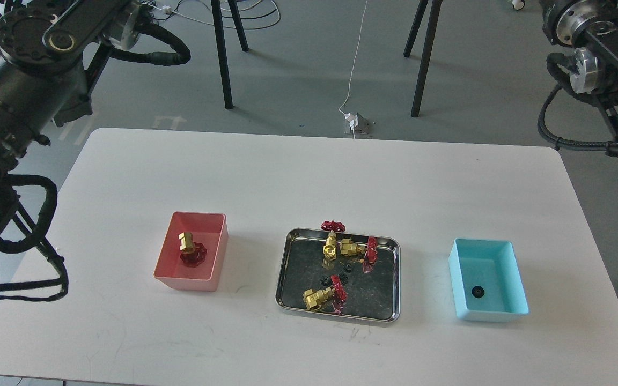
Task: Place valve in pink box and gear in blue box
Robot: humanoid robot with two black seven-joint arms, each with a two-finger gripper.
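Valve [191, 248]: one in pink box [218, 252]. Gear [478, 291]: one in blue box [513, 268]. Steel tray [287, 292]: three valves, gears. I see neither pincer, state unknown.

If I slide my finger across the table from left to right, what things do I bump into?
Pink box with a valve inside → shiny steel tray holding valves and little black gears → blue box with one gear inside.

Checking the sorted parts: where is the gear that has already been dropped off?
In the head view, one black gear lies alone on the floor of the blue box, on the table's right side, right of the steel tray.
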